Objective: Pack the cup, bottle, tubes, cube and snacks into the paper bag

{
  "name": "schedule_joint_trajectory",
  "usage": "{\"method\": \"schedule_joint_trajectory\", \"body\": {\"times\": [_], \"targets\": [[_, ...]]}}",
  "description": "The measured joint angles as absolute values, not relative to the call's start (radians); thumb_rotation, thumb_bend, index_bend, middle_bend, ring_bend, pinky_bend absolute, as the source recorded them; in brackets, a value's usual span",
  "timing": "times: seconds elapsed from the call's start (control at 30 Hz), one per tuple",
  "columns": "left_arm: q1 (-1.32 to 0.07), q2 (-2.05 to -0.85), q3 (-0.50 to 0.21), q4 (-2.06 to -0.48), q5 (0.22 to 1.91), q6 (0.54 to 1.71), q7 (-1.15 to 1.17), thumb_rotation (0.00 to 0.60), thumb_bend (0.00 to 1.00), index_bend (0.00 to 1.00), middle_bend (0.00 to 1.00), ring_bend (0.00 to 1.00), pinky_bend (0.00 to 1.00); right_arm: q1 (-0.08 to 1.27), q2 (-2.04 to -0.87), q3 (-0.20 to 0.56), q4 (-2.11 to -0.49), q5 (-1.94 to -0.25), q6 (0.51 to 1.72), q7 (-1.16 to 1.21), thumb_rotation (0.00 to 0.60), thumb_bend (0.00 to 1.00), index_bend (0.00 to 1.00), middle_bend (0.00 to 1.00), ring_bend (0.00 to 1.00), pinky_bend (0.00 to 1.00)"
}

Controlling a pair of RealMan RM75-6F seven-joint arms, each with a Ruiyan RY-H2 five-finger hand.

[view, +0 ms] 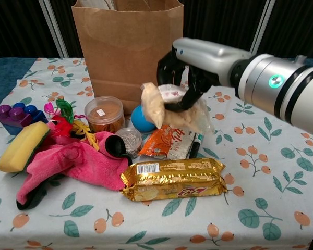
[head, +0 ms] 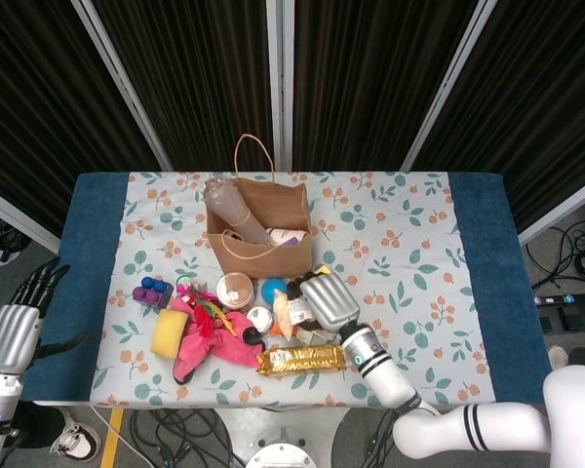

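Note:
My right hand [view: 187, 70] [head: 329, 301] grips a clear snack bag [view: 169, 108] of pale crumbs and holds it lifted above the pile, just in front of the upright paper bag [view: 128, 49] [head: 259, 237]. A clear bottle [head: 226, 205] and a white tube [head: 287, 237] stick out of the paper bag. On the cloth below lie an orange snack packet [view: 166, 143] and a gold-wrapped snack bar [view: 173, 178] [head: 300, 359]. A round cup [view: 104, 113] with brown contents stands left of them. My left hand [head: 13, 334] hangs open off the table's left edge.
A blue ball [view: 141, 120], a small lidded jar [view: 128, 139] and a black marker [view: 194, 146] lie under the lifted bag. A pink cloth [view: 75, 162], a yellow sponge [view: 18, 147] and a purple brick [view: 10, 115] crowd the left. Floral tablecloth [view: 261, 208] stretches right.

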State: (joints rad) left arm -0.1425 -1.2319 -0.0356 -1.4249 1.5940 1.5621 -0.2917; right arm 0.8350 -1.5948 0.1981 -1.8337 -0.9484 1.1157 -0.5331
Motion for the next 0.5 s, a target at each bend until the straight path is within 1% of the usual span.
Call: {"method": "schedule_joint_trajectory", "body": {"times": [0.1,0.17,0.27,0.33,0.43,0.5], "targets": [[-0.144,-1.232,-0.035,-1.428,1.598,1.562,-0.290,0.600,0.00,0.11,0.10,0.06,0.16,0.831,-1.546,0.232,-1.932,-0.993,1.151,-0.537,0.600,0.22,0.59,0.50,0.39,0.50],[-0.147,-1.233,-0.036,-1.432,1.600,1.559,-0.289,0.600,0.00,0.11,0.10,0.06,0.16,0.831,-1.505,0.270,-2.010,-1.020,1.180,-0.546,0.600,0.22,0.59,0.50,0.39,0.50],[-0.150,-1.234,-0.034,-1.434,1.606,1.557,-0.286,0.600,0.00,0.11,0.10,0.06,0.16,0.839,-1.443,0.352,-2.113,-1.046,1.221,-0.573,0.600,0.22,0.59,0.50,0.39,0.50],[-0.152,-1.235,-0.033,-1.436,1.610,1.555,-0.284,0.600,0.00,0.11,0.10,0.06,0.16,0.854,-1.406,0.419,-2.150,-1.047,1.244,-0.600,0.600,0.22,0.59,0.50,0.39,0.50],[-0.155,-1.235,-0.030,-1.439,1.613,1.551,-0.280,0.600,0.00,0.11,0.10,0.06,0.16,0.895,-1.372,0.509,-2.154,-1.010,1.257,-0.642,0.600,0.22,0.59,0.50,0.39,0.50],[-0.155,-1.235,-0.030,-1.439,1.613,1.550,-0.279,0.600,0.00,0.11,0.10,0.06,0.16,0.929,-1.364,0.541,-2.129,-0.966,1.256,-0.662,0.600,0.22,0.59,0.50,0.39,0.50]]}}
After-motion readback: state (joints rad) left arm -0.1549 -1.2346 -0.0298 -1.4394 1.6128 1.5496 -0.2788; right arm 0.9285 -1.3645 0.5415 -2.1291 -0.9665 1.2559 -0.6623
